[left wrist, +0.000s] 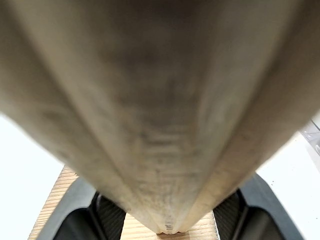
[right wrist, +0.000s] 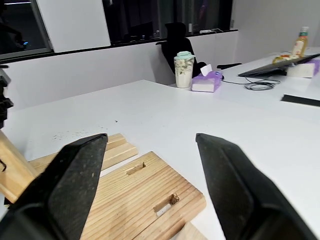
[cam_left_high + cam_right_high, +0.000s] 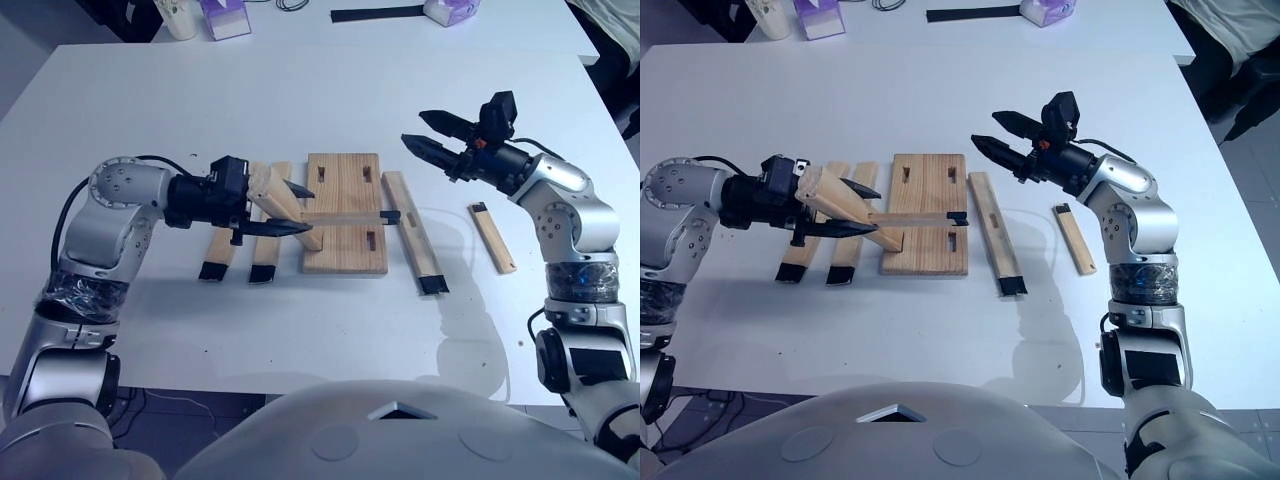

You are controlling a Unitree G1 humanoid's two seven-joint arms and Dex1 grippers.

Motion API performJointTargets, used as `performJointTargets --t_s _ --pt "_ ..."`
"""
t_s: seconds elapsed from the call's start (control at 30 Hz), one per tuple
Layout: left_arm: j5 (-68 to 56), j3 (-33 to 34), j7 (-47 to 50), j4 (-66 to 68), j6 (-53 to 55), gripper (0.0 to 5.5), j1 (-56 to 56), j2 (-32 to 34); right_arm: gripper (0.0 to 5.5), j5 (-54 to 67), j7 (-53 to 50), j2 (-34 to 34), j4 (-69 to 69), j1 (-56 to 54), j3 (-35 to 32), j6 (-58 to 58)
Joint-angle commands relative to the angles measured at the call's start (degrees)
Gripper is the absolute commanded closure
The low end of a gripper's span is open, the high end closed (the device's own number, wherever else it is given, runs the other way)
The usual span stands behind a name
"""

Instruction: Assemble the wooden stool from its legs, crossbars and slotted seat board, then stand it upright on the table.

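Seat board (image 3: 345, 245) lay flat mid-bench (image 3: 300, 90), slots up, well apart from every edge. Left gripper (image 3: 303, 210): jaws clamped on a tilted leg (image 3: 272, 192) over the board's 9 o'clock edge. A thin crossbar (image 3: 350, 217) ran from that leg across the board toward 3 o'clock; the joint was hard to make out. Outer leg (image 3: 220, 250) and inner leg (image 3: 268, 240) lay flat at 9 o'clock. Right-side leg (image 3: 415, 235) lay just beside the board at 3 o'clock, with a short piece (image 3: 493, 238) farther out. Right gripper (image 3: 412, 127) hung above the bench at 2 o'clock, jaws wide apart, empty.
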Motion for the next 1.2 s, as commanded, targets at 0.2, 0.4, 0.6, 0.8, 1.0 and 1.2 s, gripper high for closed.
performJointTargets --t_s 0.2,0.4,0.6,0.8,1.0,1.2 --pt "8.3 -4.1 1.9 4.6 2.8 3.46 4.6 1.7 2.24 0.9 -2.2 0.4 -0.8 0.7 -1.1 0.9" --pt "-1.4 4.8 6.1 -2.7 11.4 2.53 2.1 1.4 2.24 2.5 -4.0 0.2 -0.2 0.7 -4.2 1.3" --pt "-5.9 12.2 6.1 -11.6 16.7 2.53 9.0 4.4 2.24 2.6 -4.5 -0.9 0.3 1.1 -5.3 0.9" --pt "-0.6 16.9 8.7 -11.6 14.1 2.53 18.6 5.7 2.24 2.5 -4.5 -0.9 -0.7 2.5 -5.1 1.1" --pt "1.6 25.3 24.6 -11.3 13.1 2.53 28.9 -3.7 2.24 1.5 -6.4 -0.5 -1.0 4.1 -5.8 -0.4" --pt "12.9 25.3 50.5 -8.1 12.3 2.53 31.3 -17.6 2.24 2.6 -14.7 2.9 -4.9 5.2 -8.3 0.6"
